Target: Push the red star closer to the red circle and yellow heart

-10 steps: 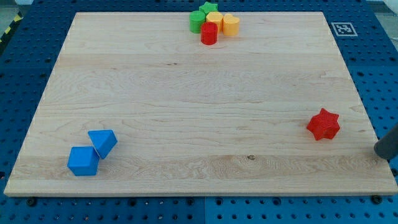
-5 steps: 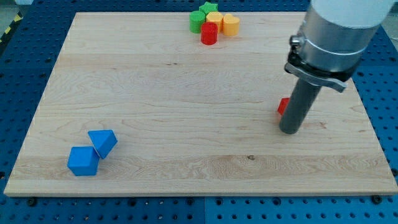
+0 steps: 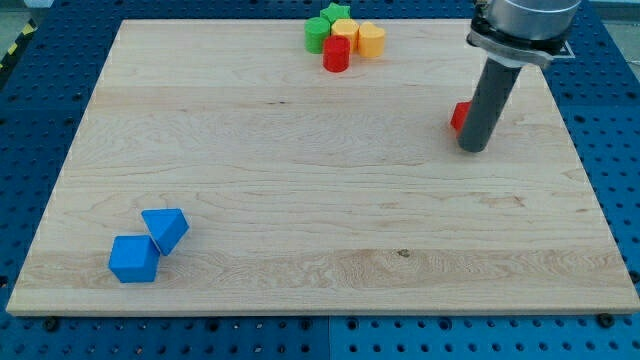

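Note:
The red star [image 3: 460, 116] lies at the view's upper right, mostly hidden behind my rod; only its left edge shows. My tip [image 3: 474, 147] rests on the board just below and right of it, touching or nearly touching it. The red circle [image 3: 336, 55] stands at the view's top centre. Two yellow blocks touch it: one [image 3: 346, 30] directly above it and one [image 3: 371, 40] at its upper right; I cannot tell which is the heart. The star is well to the right of and below this cluster.
A green block [image 3: 318, 35] and a green star [image 3: 336, 13] sit in the same top cluster. A blue cube [image 3: 134, 259] and a blue wedge-like block [image 3: 165, 228] lie at the lower left. The wooden board's [image 3: 300, 170] right edge is near the rod.
My rod came in from the right edge, reached the red star and pushed it up and left across the board. The other blocks have not moved.

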